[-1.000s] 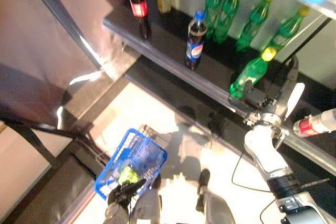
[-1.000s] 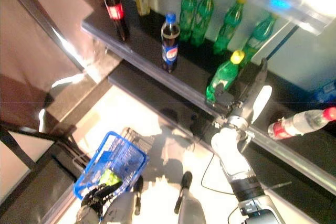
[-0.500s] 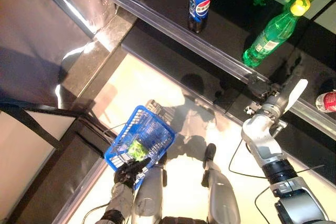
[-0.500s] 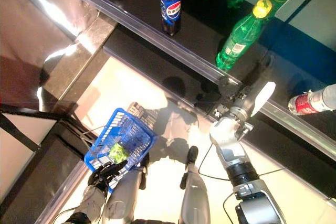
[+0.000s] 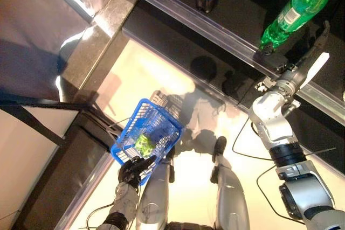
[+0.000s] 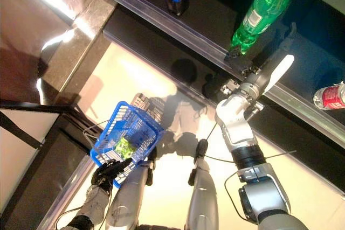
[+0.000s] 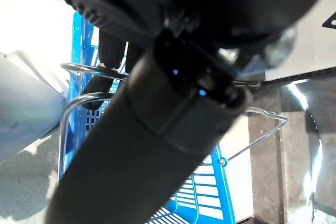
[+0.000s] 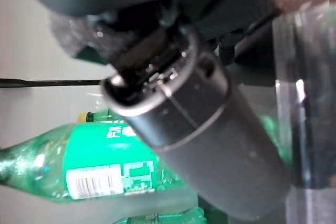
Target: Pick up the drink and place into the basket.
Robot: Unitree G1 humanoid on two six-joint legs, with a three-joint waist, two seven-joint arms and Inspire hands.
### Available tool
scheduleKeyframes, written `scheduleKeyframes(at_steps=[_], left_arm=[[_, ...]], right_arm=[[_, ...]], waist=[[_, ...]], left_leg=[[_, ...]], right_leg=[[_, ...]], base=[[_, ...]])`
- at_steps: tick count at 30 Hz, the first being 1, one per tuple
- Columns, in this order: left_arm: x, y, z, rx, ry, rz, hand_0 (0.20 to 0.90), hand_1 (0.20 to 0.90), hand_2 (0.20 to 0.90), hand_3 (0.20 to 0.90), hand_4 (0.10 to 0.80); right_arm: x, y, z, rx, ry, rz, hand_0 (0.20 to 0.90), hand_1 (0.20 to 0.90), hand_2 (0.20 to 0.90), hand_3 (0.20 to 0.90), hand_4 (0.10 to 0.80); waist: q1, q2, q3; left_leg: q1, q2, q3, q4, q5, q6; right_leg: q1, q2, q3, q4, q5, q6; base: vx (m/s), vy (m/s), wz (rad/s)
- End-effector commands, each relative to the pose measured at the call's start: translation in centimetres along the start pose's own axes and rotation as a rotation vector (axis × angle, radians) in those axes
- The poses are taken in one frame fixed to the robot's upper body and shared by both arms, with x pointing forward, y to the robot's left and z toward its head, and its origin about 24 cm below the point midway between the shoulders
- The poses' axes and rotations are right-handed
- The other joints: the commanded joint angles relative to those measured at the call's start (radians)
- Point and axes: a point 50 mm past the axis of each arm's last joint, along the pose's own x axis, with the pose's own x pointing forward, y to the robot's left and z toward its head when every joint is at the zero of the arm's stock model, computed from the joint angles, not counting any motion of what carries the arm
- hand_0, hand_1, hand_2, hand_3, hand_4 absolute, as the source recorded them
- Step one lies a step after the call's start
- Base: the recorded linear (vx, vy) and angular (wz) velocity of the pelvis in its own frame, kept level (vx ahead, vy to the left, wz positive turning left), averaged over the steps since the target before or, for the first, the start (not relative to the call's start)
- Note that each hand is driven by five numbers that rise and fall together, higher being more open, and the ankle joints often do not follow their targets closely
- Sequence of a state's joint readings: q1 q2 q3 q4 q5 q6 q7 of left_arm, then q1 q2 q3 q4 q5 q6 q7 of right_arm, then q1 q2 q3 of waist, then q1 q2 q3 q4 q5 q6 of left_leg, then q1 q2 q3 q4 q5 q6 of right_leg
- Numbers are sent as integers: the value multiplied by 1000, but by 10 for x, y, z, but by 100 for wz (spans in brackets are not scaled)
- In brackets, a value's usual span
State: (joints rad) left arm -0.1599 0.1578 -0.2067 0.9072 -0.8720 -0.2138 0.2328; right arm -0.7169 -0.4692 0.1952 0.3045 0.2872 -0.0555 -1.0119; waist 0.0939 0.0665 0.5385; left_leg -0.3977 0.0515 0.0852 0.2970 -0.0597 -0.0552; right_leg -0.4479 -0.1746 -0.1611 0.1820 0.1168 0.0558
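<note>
Low at the left, the left hand is curled round the wire handle of the blue basket, which holds a green item. Rightward, the green bottle stands on the shelf; the right hand, fingers extended, sits just beside it.

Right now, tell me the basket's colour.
Blue basket, with metal wire handles; the left eye view shows it best.

Pale glossy floor lit by bright glare, dark shelf with a clear front rail running across the top, dark stone ledge beside it, brown wall panel at left, black frame bar
</note>
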Motion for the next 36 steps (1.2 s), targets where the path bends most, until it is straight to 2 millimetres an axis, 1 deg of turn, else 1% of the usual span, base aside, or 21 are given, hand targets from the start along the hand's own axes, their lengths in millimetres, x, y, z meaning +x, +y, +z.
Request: scheduleKeyframes(at_steps=[1,7,11,18,25,26,28,29,30,31,36], left_arm=[[-10,25,-10,0,-8,58,300,300,300,200,100],[-8,25,-5,1,-12,54,300,300,300,200,100],[-9,27,-5,6,-10,50,300,300,300,200,100],[-9,31,-6,13,-2,60,300,300,300,200,100],[-10,34,-6,23,0,52,300,300,300,200,100],[-10,34,-5,24,0,52,300,300,300,200,100],[-10,34,-5,24,0,52,300,300,300,200,100],[-9,35,-3,28,2,50,300,300,300,200,100],[-9,35,-3,29,2,50,300,300,300,200,100],[-9,36,-3,29,2,49,300,300,300,200,100],[-9,37,-2,26,4,40,300,300,300,200,100]], right_arm=[[28,-3,69,148,-270,-37,900,900,900,900,800],[35,3,86,150,-302,-23,900,900,900,900,800],[42,1,90,177,-288,-30,900,900,900,900,800],[46,-1,97,199,-297,-31,900,900,900,900,800],[59,-7,107,289,-264,-55,900,900,900,900,800],[60,-7,107,301,-258,-54,862,862,862,856,756],[60,-7,107,301,-258,-54,862,862,862,856,756],[64,-6,110,328,-238,-34,415,415,415,335,235],[65,-6,110,333,-234,-29,415,415,415,335,235],[66,-5,111,340,-227,-23,300,300,300,200,100],[74,-4,113,374,-201,9,300,300,300,200,100]], waist=[[5,4,-19],[14,3,-19],[20,4,-19],[26,4,-19],[38,5,-19],[39,5,-19],[39,5,-19],[41,7,-19],[42,7,-19],[42,8,-19],[48,13,-19]], left_leg=[[-73,-28,-57,51,39,25],[-83,-30,-56,56,37,29],[-87,-35,-59,64,33,31],[-101,-41,-69,84,24,37],[-113,-46,-77,89,22,41],[-113,-46,-77,89,22,41],[-114,-46,-77,89,22,41],[-119,-48,-79,93,22,42],[-119,-48,-79,94,22,42],[-118,-49,-79,95,22,43],[-126,-53,-78,98,21,44]], right_leg=[[19,-14,-12,131,-129,1],[7,-16,-14,137,-129,4],[7,-21,-18,141,-130,4],[-8,-26,-18,165,-136,4],[-18,-26,-22,173,-141,3],[-18,-26,-23,173,-141,3],[-19,-26,-23,173,-141,3],[-25,-28,-24,178,-141,2],[-26,-28,-24,180,-141,2],[-26,-28,-23,182,-142,2],[-34,-34,-25,187,-143,1]], base=[[27,5,-7],[39,9,-2],[41,7,1],[38,0,3],[7,-3,1],[6,-11,3],[0,0,0],[0,0,0],[0,0,0],[0,0,0],[0,0,0]])
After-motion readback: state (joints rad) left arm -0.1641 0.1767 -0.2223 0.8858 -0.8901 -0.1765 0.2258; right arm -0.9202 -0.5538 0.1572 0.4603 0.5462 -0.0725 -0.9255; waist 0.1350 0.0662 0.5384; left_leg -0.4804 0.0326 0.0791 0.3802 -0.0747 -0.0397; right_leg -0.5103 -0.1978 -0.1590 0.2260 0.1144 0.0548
